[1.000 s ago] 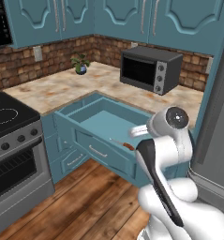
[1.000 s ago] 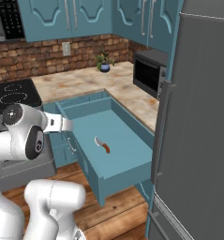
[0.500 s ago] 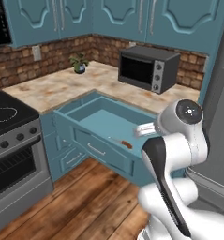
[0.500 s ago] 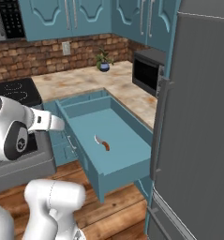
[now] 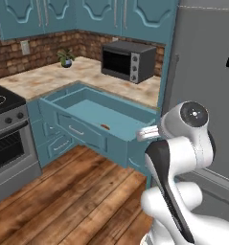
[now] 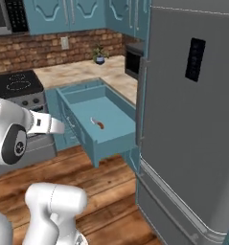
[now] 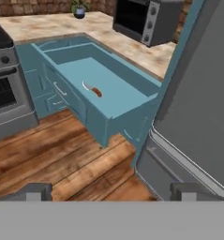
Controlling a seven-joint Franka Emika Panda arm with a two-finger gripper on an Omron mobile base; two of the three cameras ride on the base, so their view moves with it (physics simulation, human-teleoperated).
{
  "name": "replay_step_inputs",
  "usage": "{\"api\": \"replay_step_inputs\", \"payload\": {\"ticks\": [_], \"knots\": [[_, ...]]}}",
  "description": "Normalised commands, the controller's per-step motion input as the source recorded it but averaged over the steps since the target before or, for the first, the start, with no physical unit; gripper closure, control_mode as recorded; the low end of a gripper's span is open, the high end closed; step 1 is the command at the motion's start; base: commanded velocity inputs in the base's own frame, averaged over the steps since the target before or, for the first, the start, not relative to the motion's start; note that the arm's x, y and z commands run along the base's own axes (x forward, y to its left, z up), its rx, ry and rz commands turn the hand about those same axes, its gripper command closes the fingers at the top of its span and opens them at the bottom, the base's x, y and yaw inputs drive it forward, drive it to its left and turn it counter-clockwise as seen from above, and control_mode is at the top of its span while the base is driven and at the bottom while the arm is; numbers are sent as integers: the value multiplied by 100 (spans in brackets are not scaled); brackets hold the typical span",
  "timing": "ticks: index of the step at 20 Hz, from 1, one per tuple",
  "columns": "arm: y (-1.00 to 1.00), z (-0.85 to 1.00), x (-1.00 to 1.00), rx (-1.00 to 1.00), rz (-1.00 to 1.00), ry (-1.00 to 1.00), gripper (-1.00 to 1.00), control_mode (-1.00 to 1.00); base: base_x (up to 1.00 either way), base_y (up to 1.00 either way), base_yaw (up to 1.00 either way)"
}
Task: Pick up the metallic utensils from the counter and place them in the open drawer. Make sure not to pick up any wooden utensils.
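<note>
A small metallic utensil [image 7: 92,89], a curved silver blade with a reddish-brown handle, lies on the floor of the open drawer [image 7: 127,101]. The right base view shows the same utensil [image 6: 97,124] in the middle of the drawer [image 6: 113,143]. From the left base view only its brown handle [image 5: 105,127] peeks over the drawer front [image 5: 82,131]. The beige marbled counter [image 5: 44,79] runs behind the drawer. My gripper [image 7: 111,193] is open and empty, well back from the drawer and above the wooden floor, with its fingertips [image 7: 34,191] wide apart.
A tall grey fridge [image 6: 188,124] stands close on the right of the drawer. A microwave [image 5: 130,60] and a small potted plant [image 5: 65,58] sit on the counter. The stove [image 5: 5,119] is left of the drawer. Wooden floor [image 5: 73,191] lies in front.
The whole picture has shifted, so the base has moved: the drawer sits further left and the fridge takes up more of the right side. The utensil stays in the drawer and the gripper stays open.
</note>
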Motion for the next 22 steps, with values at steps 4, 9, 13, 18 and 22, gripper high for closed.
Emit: {"api": "replay_step_inputs", "payload": {"ticks": [4, 9, 13, 18, 22], "knots": [[0, 0, 0, 0, 0, 0, -100, 100, -100, -31, -8], [0, 0, 0, 0, 0, 0, -100, 100, -100, -33, 4], [0, 0, 0, 0, 0, 0, -100, 100, -100, -46, 44], [0, 0, 0, 0, 0, 0, -100, 100, -100, -58, 61], [0, 0, 0, 0, 0, 0, -100, 100, -100, -39, 53]]}}
